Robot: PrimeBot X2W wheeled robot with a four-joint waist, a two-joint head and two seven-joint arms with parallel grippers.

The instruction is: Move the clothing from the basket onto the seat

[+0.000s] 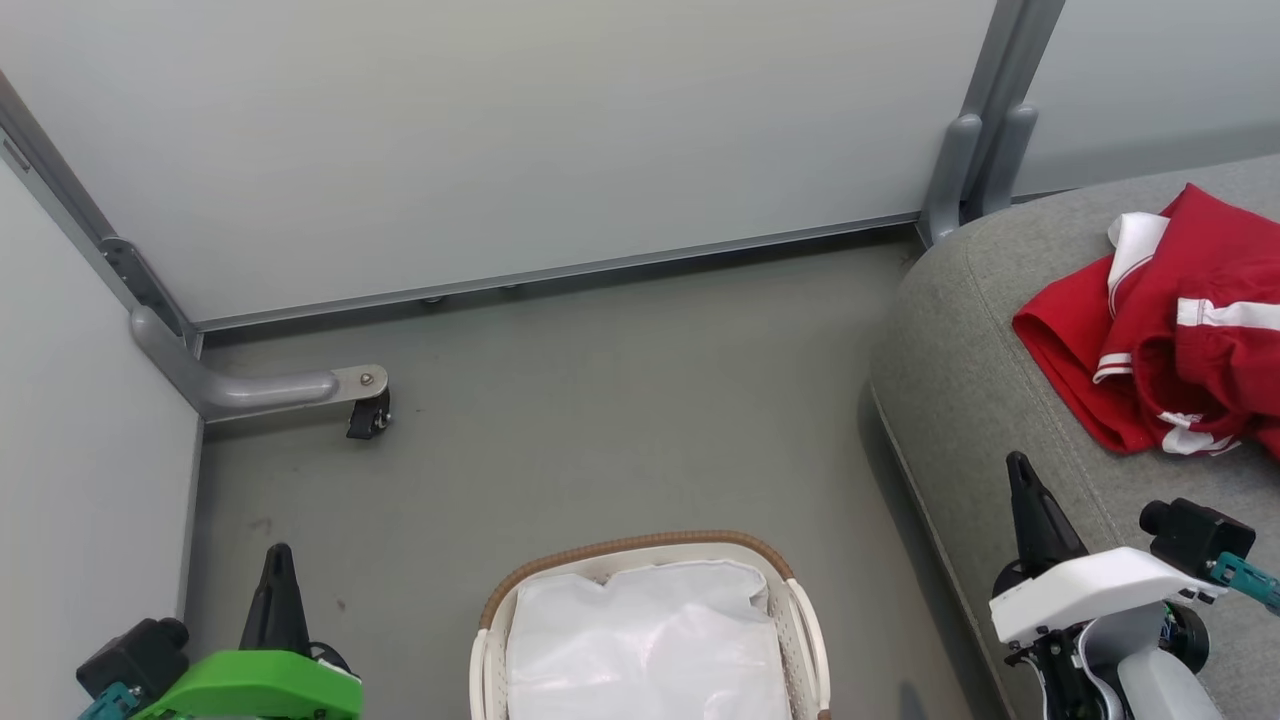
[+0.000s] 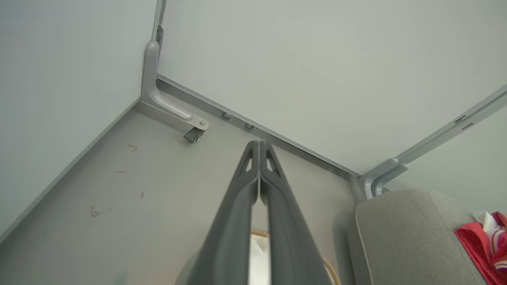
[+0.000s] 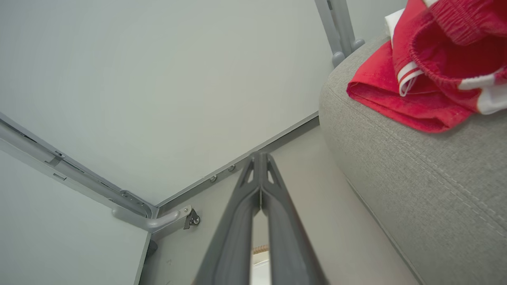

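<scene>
While the clothes point(image 1: 1160, 330) lie piled on the seat point(image 1: 980, 380) at right, the basket point(image 1: 640, 545) at bottom centre has just its liner point(image 1: 640, 640). Both the left gripper point(image 1: 278, 558) and right gripper point(image 1: 1020, 470) are pinched tight, holding nothing.

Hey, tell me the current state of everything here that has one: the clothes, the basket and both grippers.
clothing: heaped on the seat.
basket: on the floor, white liner inside, no clothing in the part seen.
left gripper: shut, holding nothing.
right gripper: shut, holding nothing.
</scene>
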